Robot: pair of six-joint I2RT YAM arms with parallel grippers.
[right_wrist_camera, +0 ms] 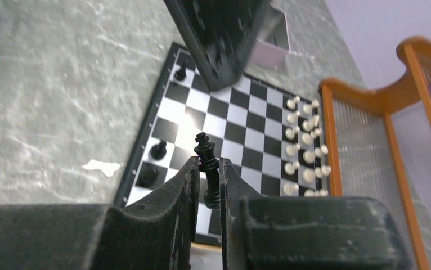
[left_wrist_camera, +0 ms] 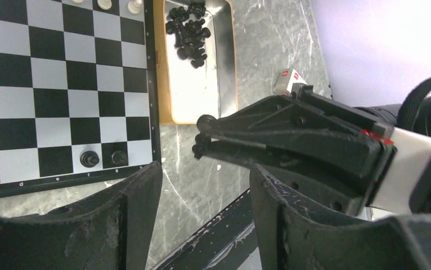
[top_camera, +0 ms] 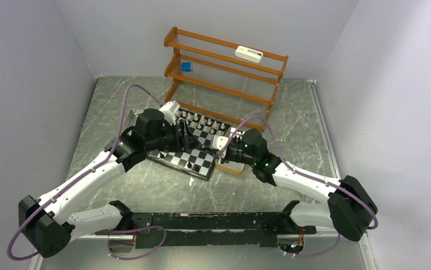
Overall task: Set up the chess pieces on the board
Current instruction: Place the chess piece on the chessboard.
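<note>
In the right wrist view, the right gripper (right_wrist_camera: 209, 169) has its jaws pinched tight on a tall black piece (right_wrist_camera: 206, 153). The piece stands upright at lower centre, above the board (right_wrist_camera: 241, 109), whose right side carries two rows of white pieces (right_wrist_camera: 304, 140). In the left wrist view, the left gripper (left_wrist_camera: 205, 174) gapes wide along the bottom edge, holding nothing, with two black pieces (left_wrist_camera: 89, 158) on the board's lower squares and a heap of black pieces (left_wrist_camera: 189, 31) in the tray (left_wrist_camera: 196, 95) at top centre.

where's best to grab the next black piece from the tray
Probably a loose black piece at the heap's edge, pinched across its slim middle from straight above. The pieces lie jumbled, and the tray has walls that block a sideways approach.
</note>
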